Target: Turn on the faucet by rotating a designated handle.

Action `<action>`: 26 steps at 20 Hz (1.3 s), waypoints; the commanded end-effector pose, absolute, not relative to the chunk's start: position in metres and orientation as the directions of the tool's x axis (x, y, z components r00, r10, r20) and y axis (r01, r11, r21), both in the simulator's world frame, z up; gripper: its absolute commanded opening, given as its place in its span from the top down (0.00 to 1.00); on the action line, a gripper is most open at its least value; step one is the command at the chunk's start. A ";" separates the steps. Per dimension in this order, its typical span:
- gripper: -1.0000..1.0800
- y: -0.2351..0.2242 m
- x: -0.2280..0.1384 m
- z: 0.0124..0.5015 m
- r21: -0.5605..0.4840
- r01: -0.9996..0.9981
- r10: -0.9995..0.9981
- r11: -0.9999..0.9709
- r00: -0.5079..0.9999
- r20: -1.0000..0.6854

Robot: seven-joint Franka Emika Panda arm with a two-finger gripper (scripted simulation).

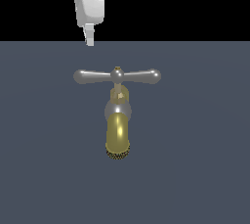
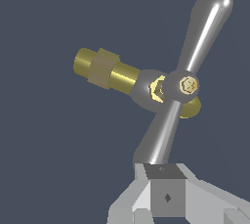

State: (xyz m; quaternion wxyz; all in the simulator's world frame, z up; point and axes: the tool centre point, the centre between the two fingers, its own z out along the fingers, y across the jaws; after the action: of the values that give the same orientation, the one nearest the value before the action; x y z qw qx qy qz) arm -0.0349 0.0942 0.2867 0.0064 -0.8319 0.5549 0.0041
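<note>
gripper (image 1: 90, 36) above and apart from the handle (image 1: 117, 76), whether open or closed cannot be told; faucet (image 1: 117, 130) mid-surface, handle crosswise on top; best lowered beside the bar end at the exterior view's left, then pushed sideways about the hub.

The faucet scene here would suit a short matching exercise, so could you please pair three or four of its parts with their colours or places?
Things:
1. handle
2. spout
3. gripper
4. rim

Descriptions:
A. shiny brass-yellow, curved
B. white, above the faucet, toward the exterior view's left
C. glossy silver-grey bar with bulbous ends
D. dark and ribbed, at the spout's mouth

Pairs: 1-C, 2-A, 3-B, 4-D
</note>
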 end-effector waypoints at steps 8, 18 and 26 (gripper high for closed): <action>1.00 0.114 -0.014 0.235 -0.001 -0.983 -0.983 -0.185 0.185 -0.007; 1.00 0.125 -0.005 0.202 0.000 -0.998 -0.998 -0.060 0.060 -0.001; 1.00 0.127 -0.004 0.197 0.000 -0.999 -0.999 -0.040 0.040 0.000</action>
State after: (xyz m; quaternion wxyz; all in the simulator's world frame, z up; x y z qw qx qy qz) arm -0.0039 0.1268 0.1968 -0.0001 -0.7216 0.6923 0.0002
